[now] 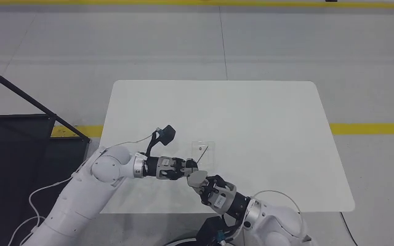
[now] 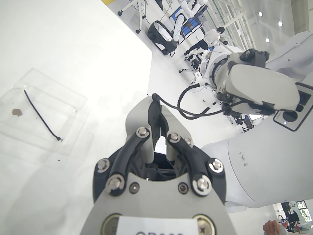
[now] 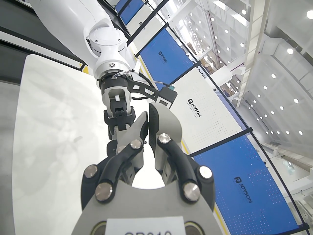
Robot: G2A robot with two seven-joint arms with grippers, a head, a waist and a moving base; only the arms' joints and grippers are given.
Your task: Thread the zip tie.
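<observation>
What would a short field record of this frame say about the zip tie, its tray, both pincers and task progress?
zip tie: black, lying open and unlooped inside the tray
tray: clear plastic, flat on the table; also holds a small brown speck
table: white
left pincer: shut, near the tray's edge, apart from the zip tie in the tray
right pincer: shut, close to the left pincer; contact between them cannot be told
progress: another zip tie picked up and held between the pincers, not yet threaded

Thin black zip tie [image 2: 40, 116], straight, flat on clear tray [image 2: 58, 94]
</observation>
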